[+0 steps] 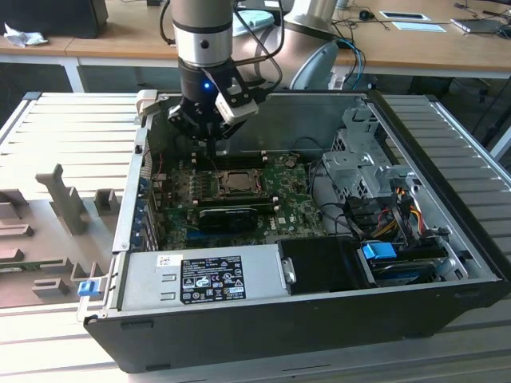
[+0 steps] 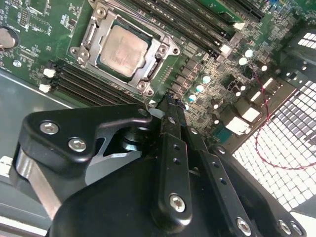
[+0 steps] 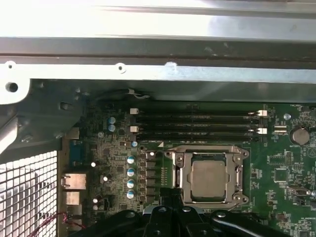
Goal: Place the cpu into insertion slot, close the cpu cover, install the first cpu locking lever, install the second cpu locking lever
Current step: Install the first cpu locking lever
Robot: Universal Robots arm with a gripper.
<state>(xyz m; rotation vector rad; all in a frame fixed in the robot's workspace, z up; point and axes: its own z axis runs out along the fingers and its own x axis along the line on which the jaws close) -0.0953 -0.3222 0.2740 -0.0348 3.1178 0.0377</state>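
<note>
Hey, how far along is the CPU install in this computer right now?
Done: the cpu lies in the insertion slot, and the cpu cover looks folded down around it. In hand: the gripper, fingers together, sits at the socket's edge beside a thin upright wire, possibly a locking lever. Left: I cannot tell whether either lever is latched.

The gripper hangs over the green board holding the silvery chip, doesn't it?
Not holding it. The gripper does hang over the green board, but the second wrist view shows the cpu lying in the insertion slot.
</note>
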